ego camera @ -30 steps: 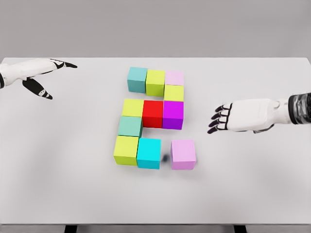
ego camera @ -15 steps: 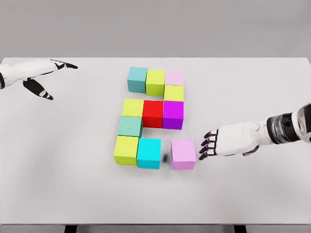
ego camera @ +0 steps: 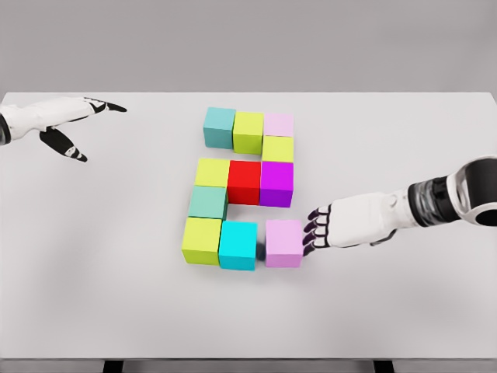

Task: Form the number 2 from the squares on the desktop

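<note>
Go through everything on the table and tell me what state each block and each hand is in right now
Right hand: fingertips against the right side of the pink block, not gripping it.
Left hand: open, at the far left, holding nothing.
Pink block: flat on the table, narrow gap to the cyan block.
Cyan block: bottom row, touching the lime block.
Lime block: bottom-left corner.
Other blocks: packed together, forming the top and middle of the 2.

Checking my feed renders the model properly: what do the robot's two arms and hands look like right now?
Both arms are glossy white shells. The right hand has a white palm and dark fingers with purplish tips; behind its wrist sits a banded grey-and-black cuff, then a rounded white segment. The left hand has a white back and black finger segments. No cables or markings show.
</note>
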